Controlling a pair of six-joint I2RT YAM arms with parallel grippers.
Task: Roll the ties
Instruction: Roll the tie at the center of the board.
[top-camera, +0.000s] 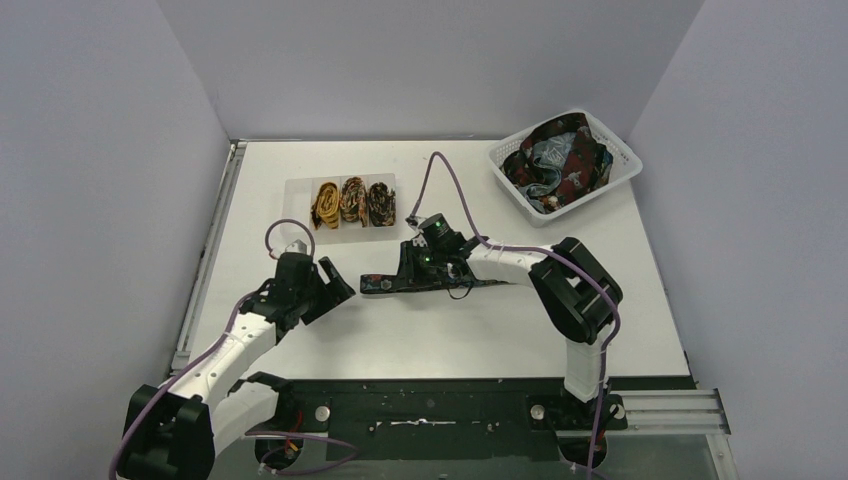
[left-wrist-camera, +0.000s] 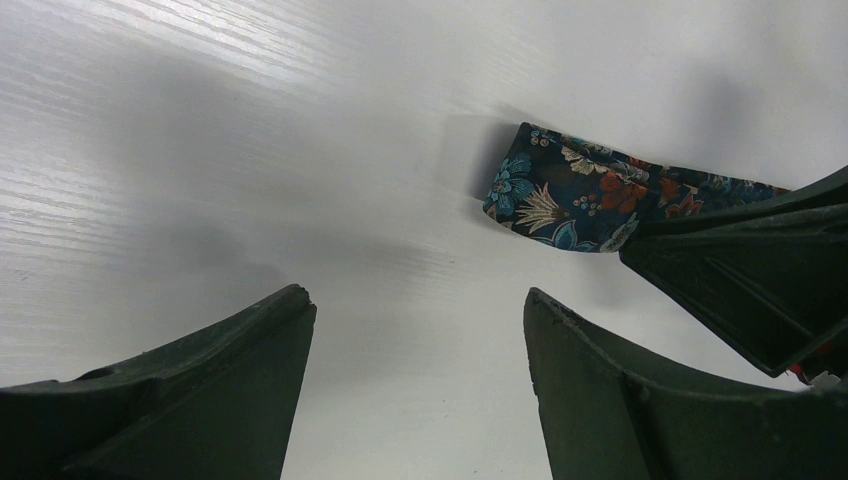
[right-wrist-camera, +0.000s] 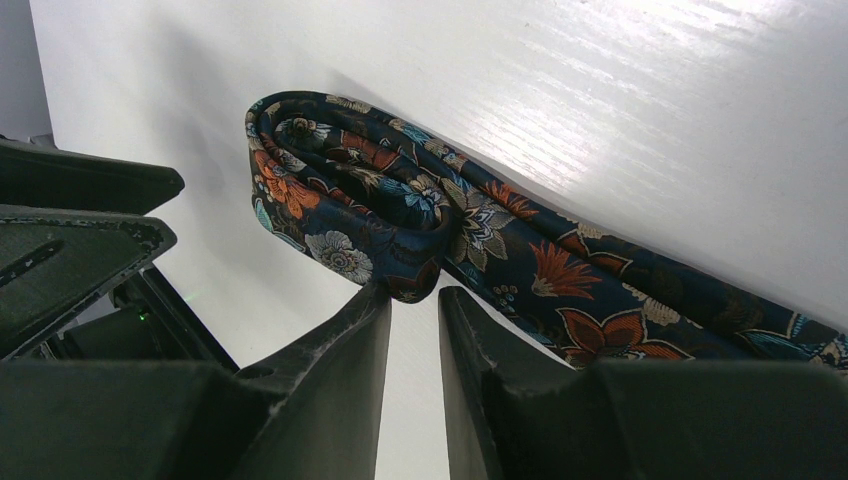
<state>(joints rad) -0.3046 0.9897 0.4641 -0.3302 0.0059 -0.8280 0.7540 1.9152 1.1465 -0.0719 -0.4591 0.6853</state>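
Seen from above, a dark navy floral-print fabric necktie (top-camera: 377, 285) lies as a strip at mid-frame on the white table (top-camera: 450, 340), folded end to the left. The right gripper (top-camera: 405, 272) is on it and the left gripper (top-camera: 335, 287) is just left of that end. Three rolled ties (top-camera: 352, 202) sit upper centre, and a white plastic lattice basket (top-camera: 600, 192) of loose ties sits upper right. Left wrist view: the left gripper (left-wrist-camera: 415, 330) stands wide over bare table, the necktie's end (left-wrist-camera: 570, 200) at upper right. Right wrist view: the right gripper (right-wrist-camera: 412, 300) has narrow jaws pinching the lower edge of the necktie's fold (right-wrist-camera: 400, 215).
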